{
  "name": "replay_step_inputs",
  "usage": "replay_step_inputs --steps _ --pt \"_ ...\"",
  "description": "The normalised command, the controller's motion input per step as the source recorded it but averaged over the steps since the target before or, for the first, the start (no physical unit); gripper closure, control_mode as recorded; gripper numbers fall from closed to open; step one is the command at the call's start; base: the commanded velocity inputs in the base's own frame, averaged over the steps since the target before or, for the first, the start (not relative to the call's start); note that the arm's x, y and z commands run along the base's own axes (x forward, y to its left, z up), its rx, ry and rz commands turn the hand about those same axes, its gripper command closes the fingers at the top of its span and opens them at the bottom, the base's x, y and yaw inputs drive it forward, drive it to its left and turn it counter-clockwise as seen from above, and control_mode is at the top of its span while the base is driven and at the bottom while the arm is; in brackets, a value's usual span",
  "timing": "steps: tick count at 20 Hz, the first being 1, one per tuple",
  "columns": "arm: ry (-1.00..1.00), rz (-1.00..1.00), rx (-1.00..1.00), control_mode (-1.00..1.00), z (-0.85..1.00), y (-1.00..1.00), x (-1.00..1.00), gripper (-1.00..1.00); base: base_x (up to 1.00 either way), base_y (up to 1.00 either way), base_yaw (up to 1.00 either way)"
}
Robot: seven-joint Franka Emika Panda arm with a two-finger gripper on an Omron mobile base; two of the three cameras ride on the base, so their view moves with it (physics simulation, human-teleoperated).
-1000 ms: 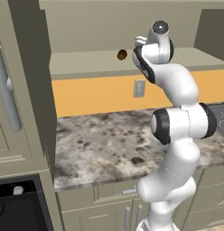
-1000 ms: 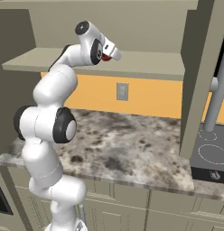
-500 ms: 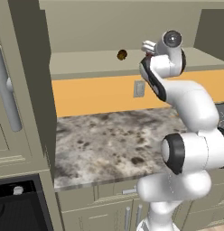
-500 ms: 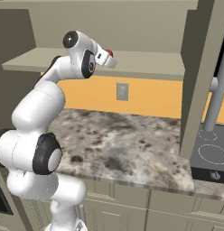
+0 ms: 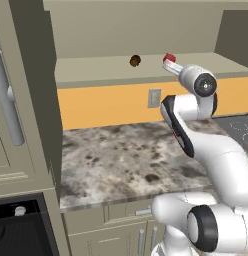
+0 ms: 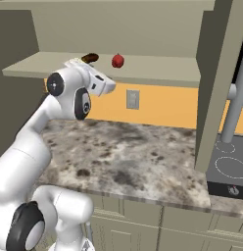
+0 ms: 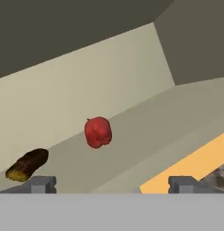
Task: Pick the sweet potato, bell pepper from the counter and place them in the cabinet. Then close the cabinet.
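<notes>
My claw (image 7: 112, 184) hangs spread and empty at the bottom of the hand view; the pepper (image 7: 98, 132) sits mid-frame on the cabinet (image 7: 145, 131) shelf, potato (image 7: 27, 164) lower left, both placed, leaving door-closing, I judge.

A bright red bell pepper (image 7: 98, 132) is seen just ahead of the end effector (image 7: 112, 184), whose tips are dark grey. Beside it, a dark brown sweet potato (image 7: 27, 164) is tinged with what appears to be orange at one end. Both are set against the plain grey-beige of the cabinet (image 7: 132, 131). Well below the end effector, the table (image 5: 131, 160) is mottled in grey, white and dark brown, and an orange wall (image 5: 106, 104) is shown behind it.
</notes>
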Motion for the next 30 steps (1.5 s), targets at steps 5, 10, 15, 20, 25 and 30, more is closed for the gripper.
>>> replay_step_inputs --steps 5,10,15,20,25,30 --pt "-0.11 0.01 -0.06 -1.0 0.0 0.46 -1.0 -1.0 0.0 0.0 0.0" --pt "0.03 0.0 -0.11 -1.0 0.0 0.55 -1.0 -1.0 0.0 0.0 0.0" --pt "0.16 0.0 -0.14 -1.0 0.0 0.61 -1.0 -1.0 0.0 0.0 0.0" --pt "0.23 -0.04 -0.12 -1.0 0.0 0.59 -1.0 -1.0 0.0 0.0 0.0" --pt "0.11 -0.01 -0.1 -1.0 -0.01 0.38 -1.0 -1.0 0.0 0.0 0.0" --pt "-0.21 0.0 -0.07 -1.0 -0.24 0.02 -1.0 -1.0 0.0 0.0 0.0"
